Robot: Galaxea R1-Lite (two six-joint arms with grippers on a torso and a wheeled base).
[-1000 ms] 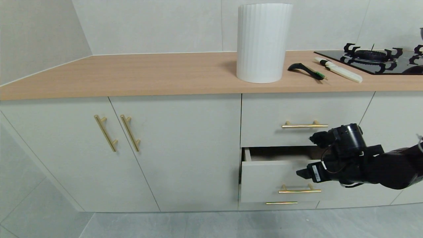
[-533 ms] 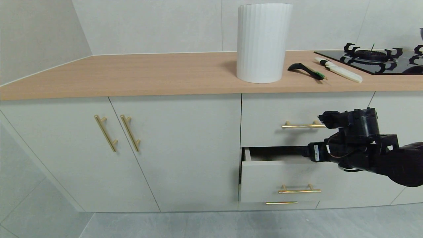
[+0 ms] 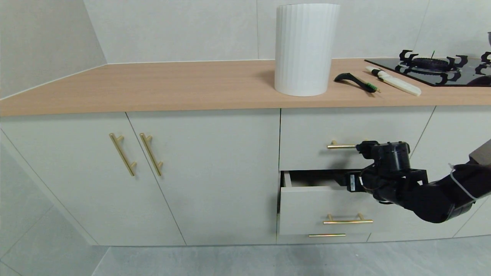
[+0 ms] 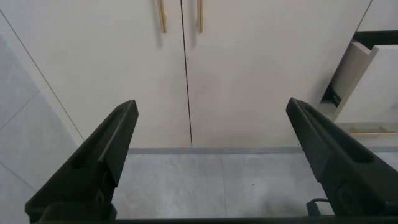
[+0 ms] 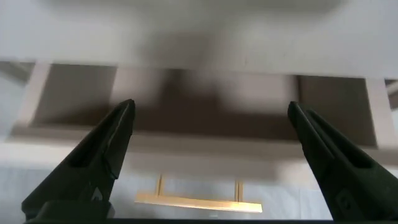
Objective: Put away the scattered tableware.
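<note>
A black-handled utensil with a green tip (image 3: 355, 82) and a white knife (image 3: 393, 82) lie on the wooden countertop (image 3: 172, 84), right of a tall white ribbed canister (image 3: 305, 50). Below them the middle drawer (image 3: 307, 207) stands partly pulled out, its inside dark and apparently empty (image 5: 205, 99). My right gripper (image 3: 348, 161) (image 5: 208, 143) is open, level with the drawer's top edge and pointing into the gap, holding nothing. My left gripper (image 4: 211, 149) is open and empty, low in front of the two cabinet doors (image 4: 186, 68).
A black gas hob (image 3: 433, 69) sits at the counter's right end. Brass handles are on the top drawer (image 3: 341, 146), the open drawer (image 3: 347, 220) and the left doors (image 3: 122, 154). Grey tiled floor (image 3: 230, 260) lies below.
My right gripper has risen from in front of the drawer's face to the level of its opening and moved left, closer to the cabinet. The drawer has stayed put.
</note>
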